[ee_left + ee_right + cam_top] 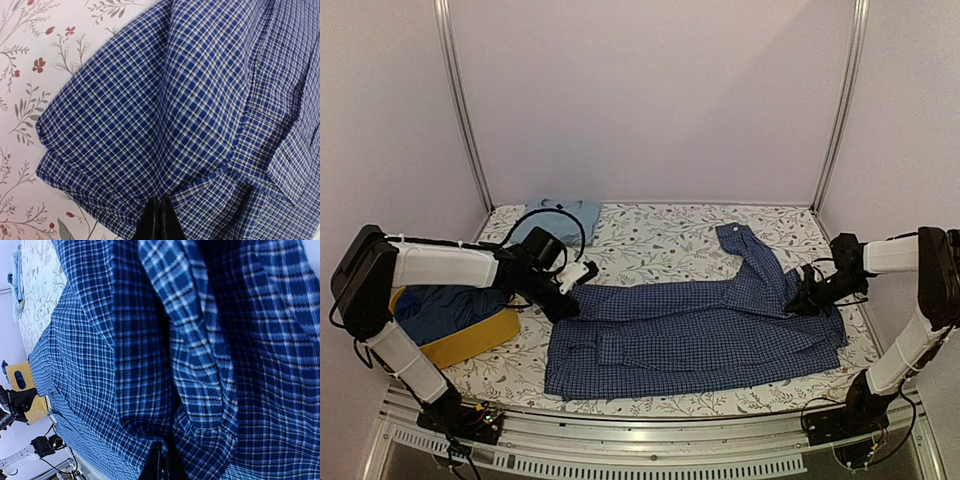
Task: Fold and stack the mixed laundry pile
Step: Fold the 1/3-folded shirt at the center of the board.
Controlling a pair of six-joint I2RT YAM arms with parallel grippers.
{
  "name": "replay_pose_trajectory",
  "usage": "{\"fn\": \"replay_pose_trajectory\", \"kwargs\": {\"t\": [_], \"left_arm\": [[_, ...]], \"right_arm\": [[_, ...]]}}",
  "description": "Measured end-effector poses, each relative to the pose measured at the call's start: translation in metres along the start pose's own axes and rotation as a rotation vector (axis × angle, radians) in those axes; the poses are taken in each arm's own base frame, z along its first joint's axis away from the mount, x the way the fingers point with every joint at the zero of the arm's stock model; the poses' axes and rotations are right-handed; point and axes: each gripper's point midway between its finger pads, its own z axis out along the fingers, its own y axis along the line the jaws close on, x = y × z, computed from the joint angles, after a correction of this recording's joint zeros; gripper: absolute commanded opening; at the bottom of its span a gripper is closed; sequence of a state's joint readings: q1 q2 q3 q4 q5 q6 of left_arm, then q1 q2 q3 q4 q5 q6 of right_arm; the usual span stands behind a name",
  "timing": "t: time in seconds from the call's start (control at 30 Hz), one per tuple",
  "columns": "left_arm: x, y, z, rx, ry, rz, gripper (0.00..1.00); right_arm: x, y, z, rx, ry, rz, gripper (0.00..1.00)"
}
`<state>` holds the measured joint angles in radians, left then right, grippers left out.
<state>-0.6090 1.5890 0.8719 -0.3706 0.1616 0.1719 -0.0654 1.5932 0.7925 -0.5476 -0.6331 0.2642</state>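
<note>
The checked shirt (690,335) lies spread and wrinkled in the middle of the floral table cover (660,240). The left gripper (570,292) pinches its left edge tightly, the right gripper (800,300) its right side.

One checked shirt (700,340) lies spread on one floral cover (660,245). One light blue T-shirt (565,215) sits far left. One yellow basket (475,342), near left, holds dark clothes (440,305), too bunched to count. Two robot arms flank the scene: one left arm (440,265), one right arm (890,255).
</note>
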Motion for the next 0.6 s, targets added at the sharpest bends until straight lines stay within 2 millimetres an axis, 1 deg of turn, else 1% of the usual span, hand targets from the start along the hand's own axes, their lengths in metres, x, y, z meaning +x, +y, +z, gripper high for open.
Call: {"fn": "replay_pose_trajectory", "kwargs": {"t": [0.1, 0.2, 0.27, 0.3, 0.33, 0.37, 0.4, 0.43, 0.47, 0.5, 0.53, 0.6], "left_arm": [[0.001, 0.001, 0.001, -0.008, 0.003, 0.000, 0.00], [0.003, 0.003, 0.002, -0.020, 0.007, 0.001, 0.03], [0.006, 0.005, 0.002, -0.038, 0.015, 0.002, 0.08], [0.006, 0.007, 0.002, -0.048, 0.018, 0.000, 0.09], [0.007, 0.008, 0.002, -0.059, 0.021, 0.002, 0.09], [0.008, 0.010, 0.001, -0.070, 0.024, 0.001, 0.12], [0.009, 0.012, 0.000, -0.084, 0.025, 0.003, 0.18], [0.009, 0.014, -0.001, -0.095, 0.027, 0.003, 0.25], [0.009, 0.015, -0.003, -0.106, 0.026, 0.002, 0.35], [0.009, 0.017, -0.006, -0.116, 0.023, -0.005, 0.49], [0.007, 0.018, -0.009, -0.124, 0.018, -0.003, 0.61], [0.002, 0.021, -0.018, -0.149, -0.006, -0.012, 0.84]], "right_arm": [[0.001, -0.002, 0.000, 0.012, 0.006, 0.000, 0.01], [0.004, -0.004, -0.001, 0.021, 0.016, -0.006, 0.02], [0.006, -0.005, -0.001, 0.030, 0.023, -0.008, 0.03], [0.006, -0.006, -0.001, 0.033, 0.027, -0.008, 0.04], [0.007, -0.006, -0.001, 0.036, 0.030, -0.009, 0.11], [0.008, -0.007, -0.001, 0.040, 0.034, -0.007, 0.24], [0.009, -0.007, -0.002, 0.044, 0.038, -0.008, 0.33], [0.010, -0.007, -0.002, 0.048, 0.042, -0.002, 0.40], [0.010, -0.007, -0.003, 0.050, 0.046, 0.004, 0.46], [0.009, -0.006, -0.004, 0.051, 0.046, -0.004, 0.51], [0.006, -0.004, -0.007, 0.053, 0.040, -0.012, 0.53], [-0.003, 0.001, -0.014, 0.060, 0.016, -0.019, 0.54]]}}
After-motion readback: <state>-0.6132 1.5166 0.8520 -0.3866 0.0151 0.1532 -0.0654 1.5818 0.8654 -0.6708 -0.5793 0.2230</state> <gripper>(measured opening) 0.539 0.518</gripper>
